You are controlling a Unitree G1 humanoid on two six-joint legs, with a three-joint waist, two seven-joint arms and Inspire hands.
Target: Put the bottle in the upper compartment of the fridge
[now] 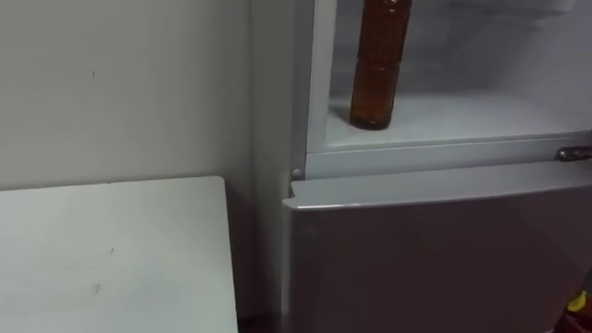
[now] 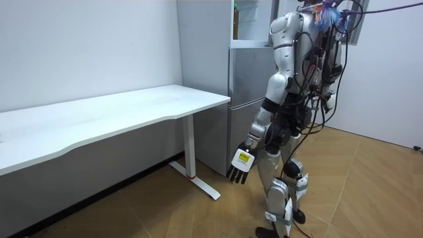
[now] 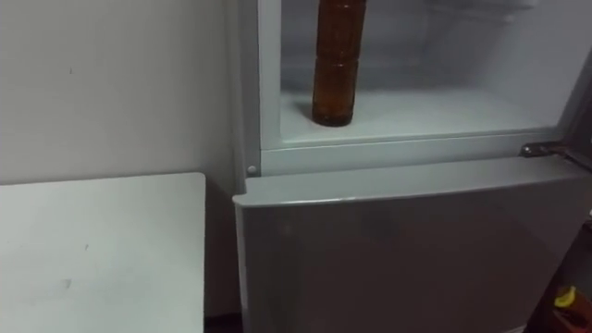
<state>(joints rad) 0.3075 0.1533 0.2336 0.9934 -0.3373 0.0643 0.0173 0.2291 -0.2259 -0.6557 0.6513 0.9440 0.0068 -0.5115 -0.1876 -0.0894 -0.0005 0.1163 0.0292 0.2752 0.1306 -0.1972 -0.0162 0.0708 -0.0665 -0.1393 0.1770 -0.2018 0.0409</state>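
Note:
A brown bottle (image 1: 377, 65) stands upright on the white floor of the open upper fridge compartment (image 1: 472, 116), near its left wall; its top is cut off by the view's edge. No hand touches it. In the room view I stand in front of the fridge (image 2: 248, 73). My left hand (image 2: 240, 163) hangs at my side at thigh height, fingers relaxed and holding nothing.
The grey lower fridge door (image 1: 435, 250) is closed below the compartment. A metal fitting (image 1: 573, 153) juts out at the compartment's right edge. A white table (image 1: 111, 250) stands against the wall directly left of the fridge. Wooden floor (image 2: 370, 192) lies open behind me.

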